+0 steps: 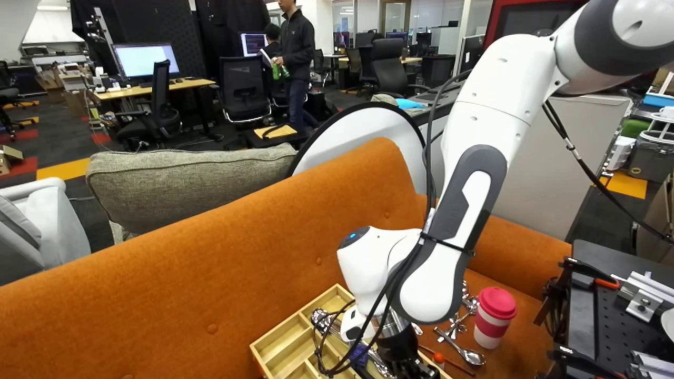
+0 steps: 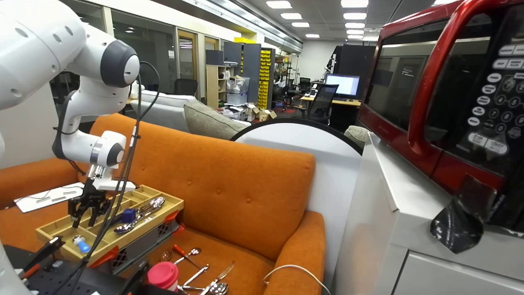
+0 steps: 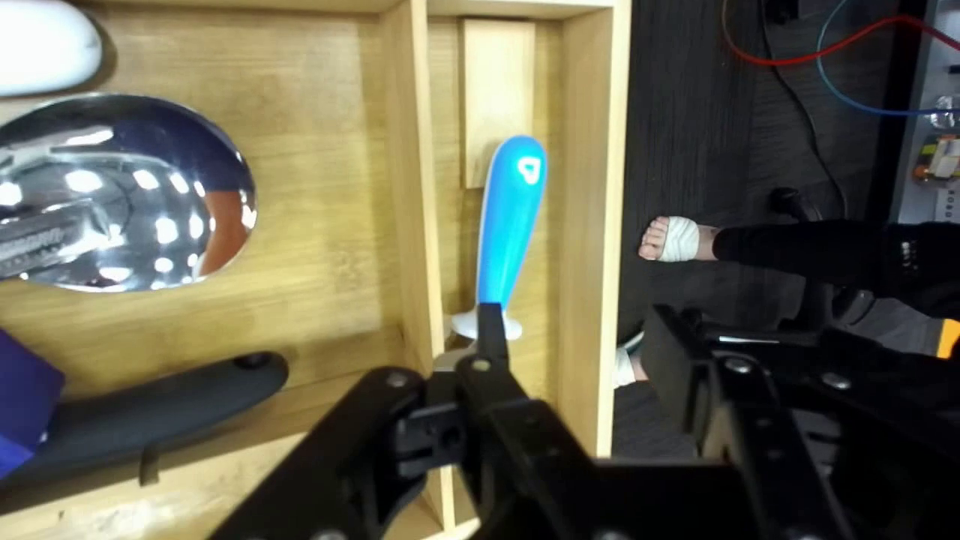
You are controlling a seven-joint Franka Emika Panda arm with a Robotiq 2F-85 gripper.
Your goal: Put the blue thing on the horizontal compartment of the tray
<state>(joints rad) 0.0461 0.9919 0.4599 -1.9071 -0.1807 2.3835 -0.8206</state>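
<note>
The blue thing is a light-blue-handled utensil (image 3: 511,217) with a white collar. It lies in the horizontal compartment (image 3: 538,367), the crosswise section at one end of the pale yellow tray (image 2: 143,232). It also shows in an exterior view (image 2: 83,246); its head is mostly hidden in the wrist view. My gripper (image 3: 577,322) is open and empty. It hangs above the tray near that compartment, as an exterior view shows (image 2: 84,225). One finger overlaps the utensil's collar in the wrist view; the other finger is beyond the outer wall. I cannot tell whether anything touches.
A dark blue cube (image 3: 26,405), a shiny ladle (image 3: 135,195) and a black handle (image 3: 172,401) lie in long sections. A pale wooden block (image 3: 499,97) is under the utensil's end. A pink cup (image 1: 495,316) and loose cutlery stand on the orange sofa. Cables hang before the tray.
</note>
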